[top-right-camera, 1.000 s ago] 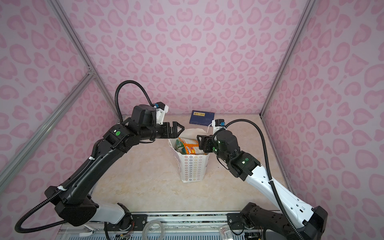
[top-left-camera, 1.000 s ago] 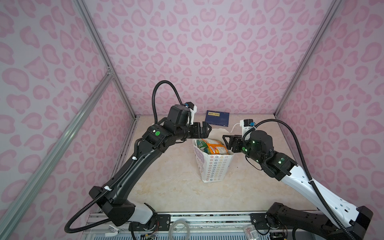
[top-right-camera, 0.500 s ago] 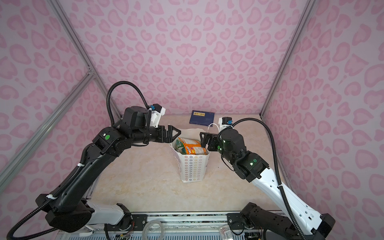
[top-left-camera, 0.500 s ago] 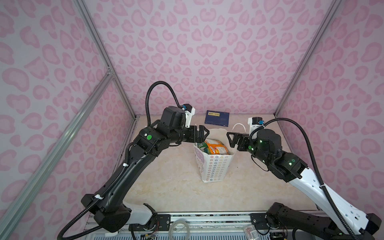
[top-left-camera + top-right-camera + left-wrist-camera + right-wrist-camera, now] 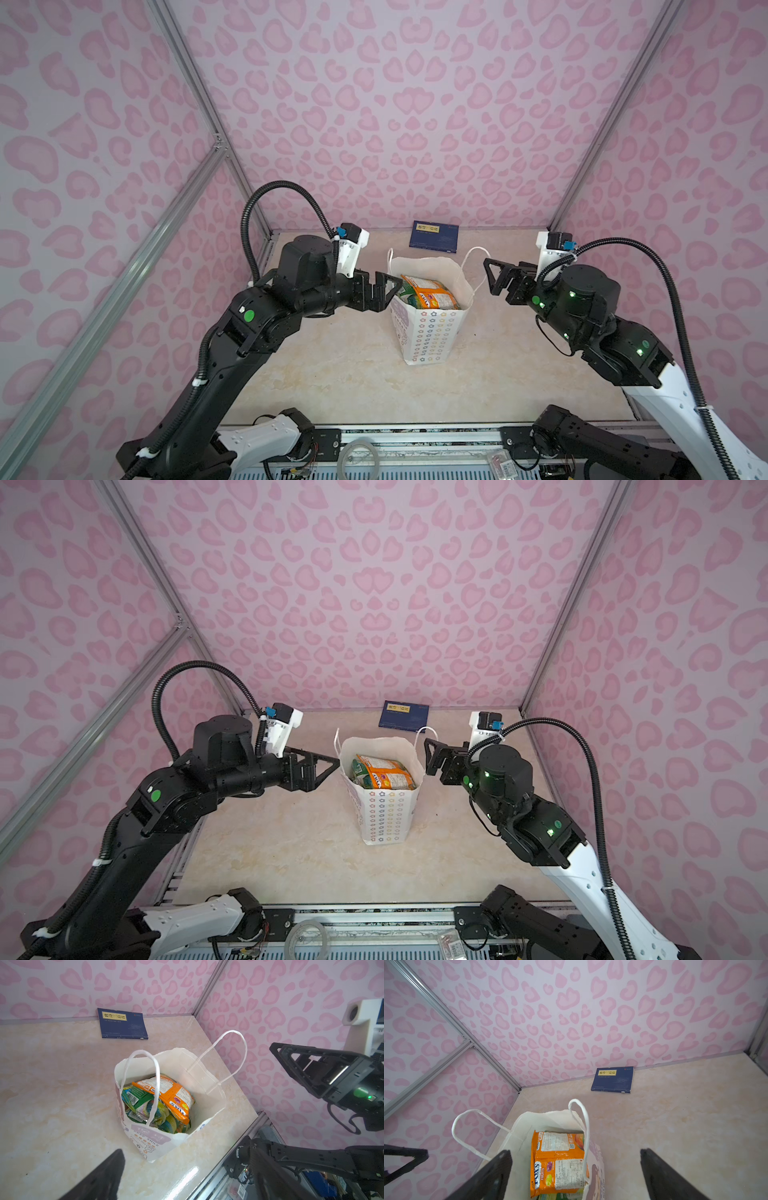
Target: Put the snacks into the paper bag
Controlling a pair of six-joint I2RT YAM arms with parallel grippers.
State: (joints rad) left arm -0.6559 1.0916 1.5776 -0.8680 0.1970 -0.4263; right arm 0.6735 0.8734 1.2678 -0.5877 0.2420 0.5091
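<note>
The left gripper has pulled back from over the bag's mouth, where it hung a second ago. It now sits just off the bag's left rim, and in a top view a sliver of table shows between them. Its jaws are spread wide with nothing in them.

The bag stands upright in the middle of the table, where it was, with its mouth open. The snacks lie stacked inside, an orange pouch on top and green ones under it. In the left wrist view they fill the bag most of the way to its rim. No pouch is left on the table. Only the blue card lies there, by the back wall.

The right gripper has also backed away from the rim and finished spreading its jaws. It is now well clear on the right, and the right wrist view shows nothing between its fingers.

With both grippers released and withdrawn, and every pouch in view in the bag, the task looks done. What remains is probably only parking the arms.
</note>
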